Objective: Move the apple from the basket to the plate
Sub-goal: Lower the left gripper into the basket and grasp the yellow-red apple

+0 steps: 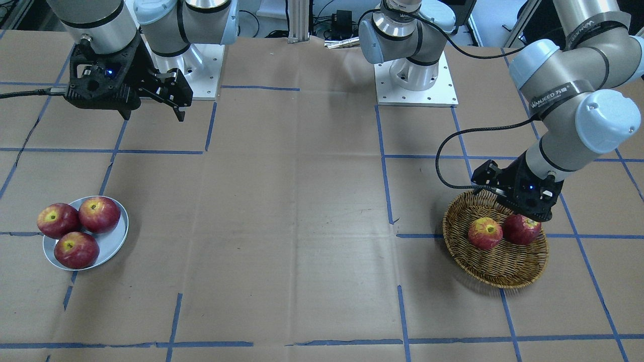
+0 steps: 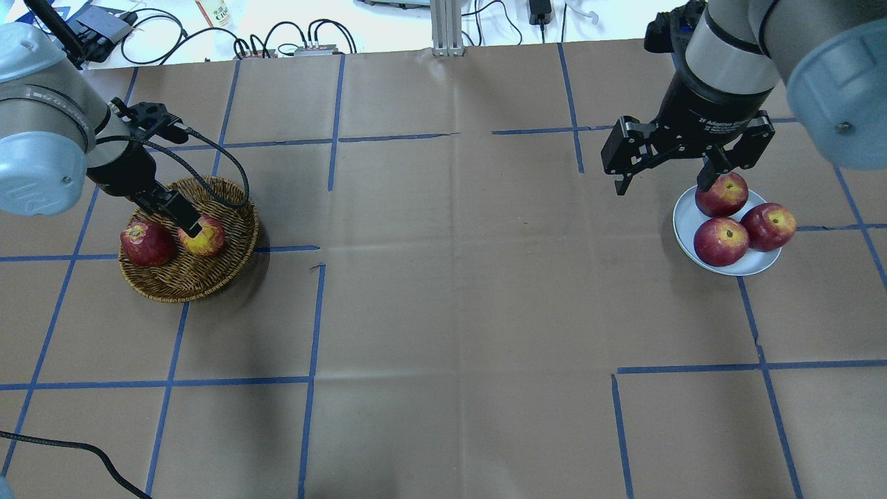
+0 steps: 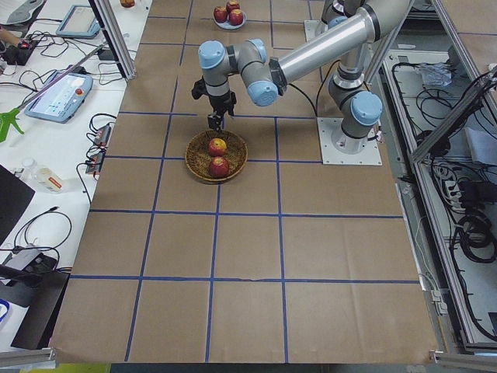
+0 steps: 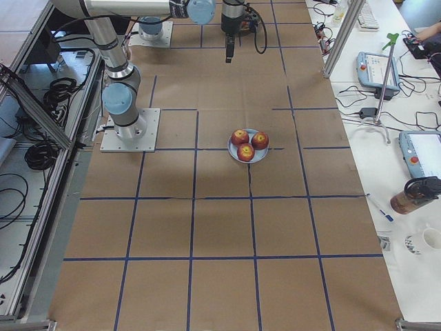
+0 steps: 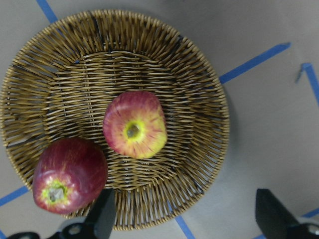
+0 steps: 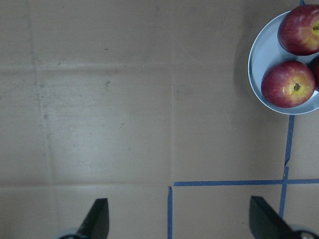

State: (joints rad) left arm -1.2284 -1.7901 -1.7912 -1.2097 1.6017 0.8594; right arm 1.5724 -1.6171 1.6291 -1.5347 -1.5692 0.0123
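The apple (image 5: pixel 134 124), pinkish-red with a yellow patch round the stem, lies in the wicker basket (image 5: pixel 65 64) beside a darker red apple (image 5: pixel 67 174). It also shows in the overhead view (image 2: pixel 206 238) and the front view (image 1: pixel 485 233). My left gripper (image 5: pixel 187 219) hovers above the basket (image 2: pixel 187 281), open and empty, with the apple just ahead of its fingers. The grey-blue plate (image 2: pixel 686 215) holds three dark red apples. My right gripper (image 2: pixel 663 181) is open and empty, raised beside the plate (image 6: pixel 256 59).
Brown paper with blue tape lines covers the table (image 2: pixel 450 277). The two arm bases (image 1: pixel 415 75) stand at the robot's edge. Cables and devices (image 2: pixel 277 41) lie beyond the far table edge.
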